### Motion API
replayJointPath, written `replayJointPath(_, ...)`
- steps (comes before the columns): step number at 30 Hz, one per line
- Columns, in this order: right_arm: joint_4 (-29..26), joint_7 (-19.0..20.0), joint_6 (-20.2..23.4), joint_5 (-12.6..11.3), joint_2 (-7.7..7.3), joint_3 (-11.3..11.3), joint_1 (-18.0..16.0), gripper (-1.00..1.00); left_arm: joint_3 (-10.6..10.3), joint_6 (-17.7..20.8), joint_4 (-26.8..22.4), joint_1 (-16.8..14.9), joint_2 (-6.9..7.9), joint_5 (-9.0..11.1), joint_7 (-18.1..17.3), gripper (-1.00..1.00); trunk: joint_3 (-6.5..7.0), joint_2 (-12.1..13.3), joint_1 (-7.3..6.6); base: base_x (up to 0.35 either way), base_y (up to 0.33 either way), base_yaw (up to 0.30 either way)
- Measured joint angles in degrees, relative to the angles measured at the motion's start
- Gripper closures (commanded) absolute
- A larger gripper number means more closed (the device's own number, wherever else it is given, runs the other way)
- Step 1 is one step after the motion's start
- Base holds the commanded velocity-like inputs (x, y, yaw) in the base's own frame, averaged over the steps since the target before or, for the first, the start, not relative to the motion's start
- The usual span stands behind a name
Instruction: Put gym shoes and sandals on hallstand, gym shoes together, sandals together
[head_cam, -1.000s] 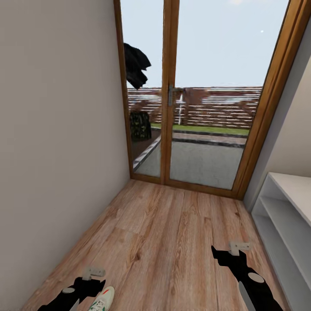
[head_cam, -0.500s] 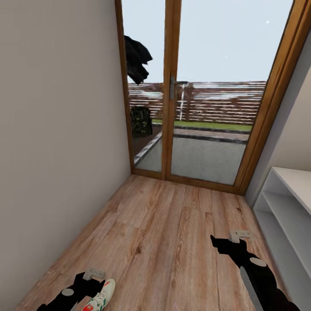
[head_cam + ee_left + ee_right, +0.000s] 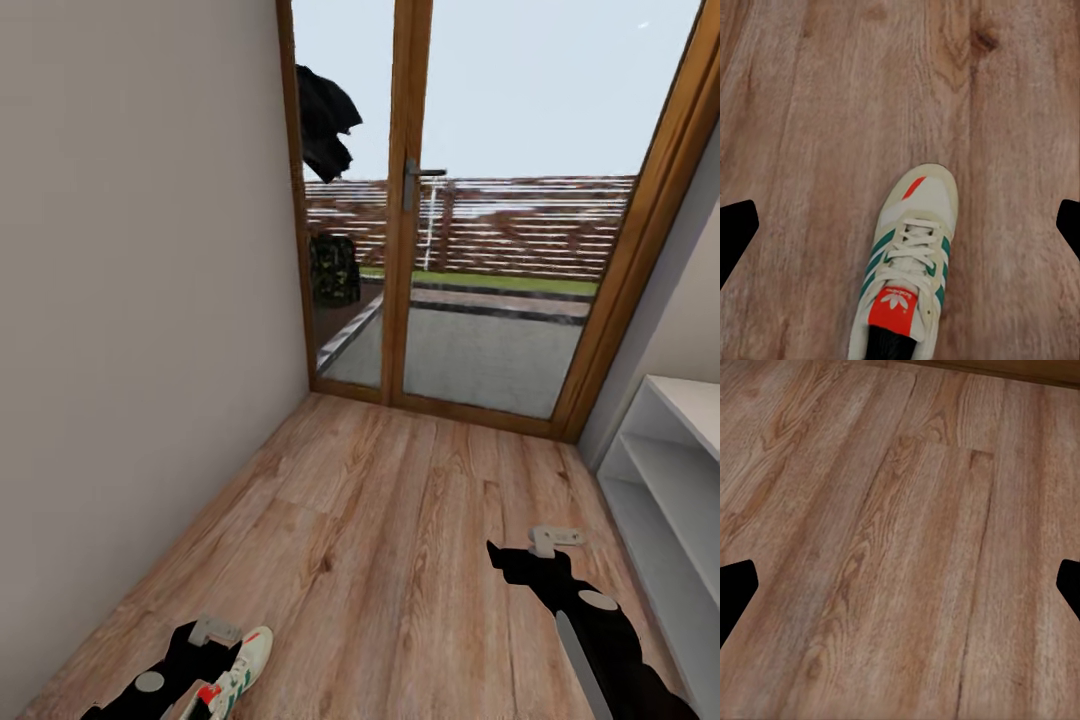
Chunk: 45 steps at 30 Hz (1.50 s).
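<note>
One gym shoe point(image 3: 907, 262) flat on the corridor floor point(image 3: 400, 540), toe toward the glass door point(image 3: 470, 230), sitting right under the left gripper point(image 3: 215, 632). In the left wrist view the shoe lies between the two fingers point(image 3: 735, 236), which are spread wide with nothing touching it; the heel end is cut off at the frame edge. In the head view the shoe pokes out just beside the left arm, near the beige wall point(image 3: 130, 300). Right gripper point(image 3: 555, 538) hangs over bare planks, well apart from the shoe, fingers point(image 3: 735, 592) spread too, gripping nothing. White open shelf unit point(image 3: 670, 470) along the right side, close to the right arm; probably the rack, but too little of it shows to be sure. Floor between the arms and the door is plain wood.
</note>
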Motion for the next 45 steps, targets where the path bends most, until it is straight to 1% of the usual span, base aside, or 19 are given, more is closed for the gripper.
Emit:
replayJointPath(8, -0.1, 0.0, 0.0, 0.0, 0.02, 0.0, 0.0, -1.0, 0.1, -0.9, 0.4, 0.1, 1.13, 0.3, -0.1, -1.0, -2.1, -3.2, 1.76, 0.0, 0.0, 0.063)
replayJointPath(13, -0.2, 0.0, 0.0, 0.0, -0.01, 0.1, 0.0, -1.0, 0.3, -1.2, 1.6, 0.3, 1.51, 0.5, -0.1, -1.0, -3.17, -5.2, 2.86, 0.0, 0.0, 0.022)
replayJointPath(34, 0.0, 0.1, 0.0, 0.2, -0.14, 0.2, 0.0, -1.0, 0.4, -1.4, 2.5, 0.4, 1.46, 0.6, -0.1, -1.0, -7.01, -13.6, 7.47, 0.0, 0.0, 0.002)
replayJointPath(45, -0.1, 0.0, 0.0, 0.2, -0.14, 0.0, 0.0, -1.0, 0.6, -1.4, 2.6, 0.4, 1.54, 0.6, 0.0, -1.0, -9.45, -13.8, 7.76, 0.0, 0.0, 0.0)
